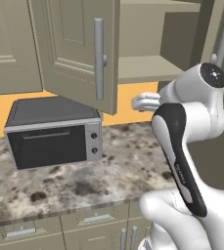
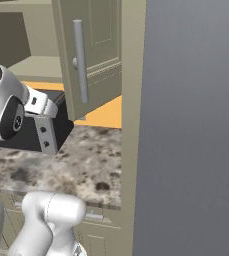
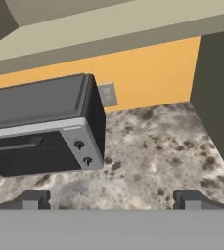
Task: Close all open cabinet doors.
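The cabinet doors hang open above the counter (image 1: 84,180): the left door (image 1: 79,49) swings out up and to the left of the gripper (image 3: 111,199), its long silver bar handle (image 1: 99,58) vertical, and the right door (image 2: 93,55) stands ajar to the gripper's right, beside a tall dark grey panel (image 2: 196,125). The white arm bends at the elbow and reaches forward in front of the bare cabinet shelf (image 1: 143,66), wrist tilted down. The gripper's fingertips (image 3: 33,199) stand wide apart, holding nothing, aimed down at the speckled counter, with the toaster oven (image 3: 40,127) ahead and left.
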Tool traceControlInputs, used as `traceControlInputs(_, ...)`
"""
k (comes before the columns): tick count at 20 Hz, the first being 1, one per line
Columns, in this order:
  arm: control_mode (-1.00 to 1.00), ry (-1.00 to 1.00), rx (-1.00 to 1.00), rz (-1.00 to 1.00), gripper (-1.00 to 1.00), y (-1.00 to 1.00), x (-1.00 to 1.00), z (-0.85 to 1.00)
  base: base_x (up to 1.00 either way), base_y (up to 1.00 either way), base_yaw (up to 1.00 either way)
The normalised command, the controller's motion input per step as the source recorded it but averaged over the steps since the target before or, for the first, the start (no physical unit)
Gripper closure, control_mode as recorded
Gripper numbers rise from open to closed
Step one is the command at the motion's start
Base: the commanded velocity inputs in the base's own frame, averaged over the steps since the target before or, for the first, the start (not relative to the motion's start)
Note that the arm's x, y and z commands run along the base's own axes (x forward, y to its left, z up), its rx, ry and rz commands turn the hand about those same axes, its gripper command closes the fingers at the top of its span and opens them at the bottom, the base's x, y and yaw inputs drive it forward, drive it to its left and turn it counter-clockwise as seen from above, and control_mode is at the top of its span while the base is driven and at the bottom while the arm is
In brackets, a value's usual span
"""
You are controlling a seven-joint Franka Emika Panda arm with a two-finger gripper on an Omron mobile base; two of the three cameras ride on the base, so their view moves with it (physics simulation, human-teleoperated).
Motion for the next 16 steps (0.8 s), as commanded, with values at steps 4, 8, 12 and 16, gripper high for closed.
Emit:
traceControlInputs(4, -1.0, 0.0, 0.1, -0.06, -1.0, 0.1, -0.52, 0.25, 0.0, 0.0, 0.0)
traceControlInputs(8, -1.0, 0.0, 0.09, 0.0, -1.0, 0.15, -0.54, 0.24, 0.0, 0.0, 0.0)
traceControlInputs(12, -1.0, 0.0, 0.05, 0.0, -1.0, 0.23, -0.47, 0.2, 0.0, 0.0, 0.0)
traceControlInputs(16, -1.0, 0.0, 0.02, -0.01, -1.0, 0.3, -0.42, 0.16, 0.0, 0.0, 0.0)
